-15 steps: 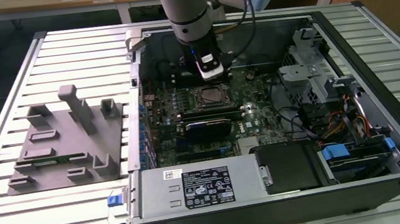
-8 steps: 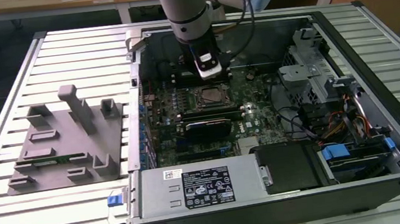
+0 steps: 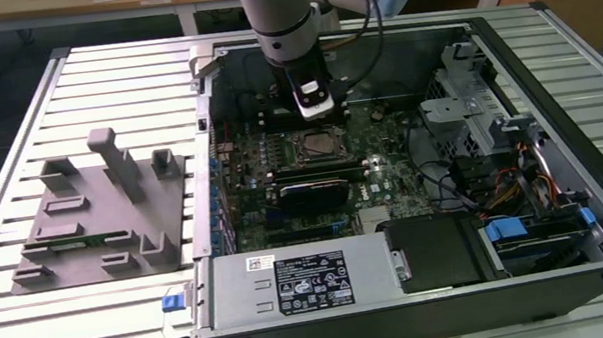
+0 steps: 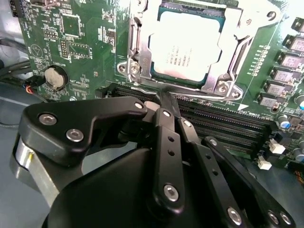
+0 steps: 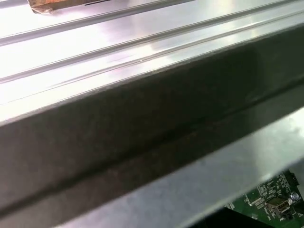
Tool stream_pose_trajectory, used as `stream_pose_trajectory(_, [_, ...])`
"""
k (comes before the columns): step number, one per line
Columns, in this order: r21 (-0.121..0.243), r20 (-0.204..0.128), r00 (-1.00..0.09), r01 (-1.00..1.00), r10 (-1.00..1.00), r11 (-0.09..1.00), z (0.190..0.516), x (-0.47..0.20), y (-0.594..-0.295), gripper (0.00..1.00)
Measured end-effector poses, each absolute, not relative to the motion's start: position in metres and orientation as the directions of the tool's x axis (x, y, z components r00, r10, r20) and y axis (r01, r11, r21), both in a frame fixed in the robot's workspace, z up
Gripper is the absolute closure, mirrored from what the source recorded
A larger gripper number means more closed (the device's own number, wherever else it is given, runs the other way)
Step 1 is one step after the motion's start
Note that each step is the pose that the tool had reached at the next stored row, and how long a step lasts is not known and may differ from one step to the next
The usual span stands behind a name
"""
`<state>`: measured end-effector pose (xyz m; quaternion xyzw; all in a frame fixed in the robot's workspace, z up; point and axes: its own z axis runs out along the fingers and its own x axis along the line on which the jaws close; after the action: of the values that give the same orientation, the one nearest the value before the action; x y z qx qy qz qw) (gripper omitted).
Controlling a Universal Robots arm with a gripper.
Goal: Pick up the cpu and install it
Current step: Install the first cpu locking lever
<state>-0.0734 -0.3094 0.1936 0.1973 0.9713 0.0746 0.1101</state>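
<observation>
One chip: silvery-white square cpu (image 4: 190, 47) seated in metal-framed motherboard socket (image 4: 137, 52).
Gripper: black fingers (image 4: 166, 111) together, empty, just beside the socket.

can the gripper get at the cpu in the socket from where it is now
Probably yes: the gripper hangs just beside the cpu, whose silvery top lies bare in the socket, with nothing over it.

Slatted metal table (image 3: 4, 152) carrying an open computer case (image 3: 431, 308) directly below the gripper (image 3: 315, 109), with a grey fixture plate (image 3: 98, 235) lying flat on the slats well off toward the exterior view's left of the gripper, just beside the case.
</observation>
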Motion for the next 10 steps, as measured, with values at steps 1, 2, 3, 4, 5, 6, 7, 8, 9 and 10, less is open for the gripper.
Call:
stream_pose_trajectory(1, [0.186,-0.185,-0.898,0.367,0.399,0.911,0.1924,-0.0735,-0.3095,0.89])
stream_pose_trajectory(2, [0.186,-0.185,-0.898,0.367,0.399,0.911,0.1923,-0.0735,-0.3095,0.89])
stream_pose_trajectory(3, [0.185,-0.185,-0.898,0.367,0.399,0.912,0.1923,-0.0735,-0.3094,0.89])
stream_pose_trajectory(4, [0.185,-0.186,-0.898,0.367,0.399,0.912,0.1922,-0.0736,-0.3094,0.89])
stream_pose_trajectory(5, [0.185,-0.186,-0.898,0.367,0.399,0.912,0.1922,-0.0737,-0.3094,0.89])
stream_pose_trajectory(6, [0.185,-0.186,-0.898,0.367,0.399,0.912,0.1921,-0.0738,-0.3095,0.89])
stream_pose_trajectory(7, [0.185,-0.186,-0.898,0.367,0.399,0.912,0.1921,-0.0738,-0.3097,0.89])
stream_pose_trajectory(8, [0.185,-0.186,-0.898,0.367,0.399,0.912,0.1921,-0.0738,-0.3098,0.89])
stream_pose_trajectory(9, [0.185,-0.186,-0.898,0.367,0.399,0.912,0.1921,-0.0738,-0.31,0.89])
stream_pose_trajectory(10, [0.185,-0.186,-0.898,0.367,0.399,0.912,0.1921,-0.0738,-0.3101,0.89])
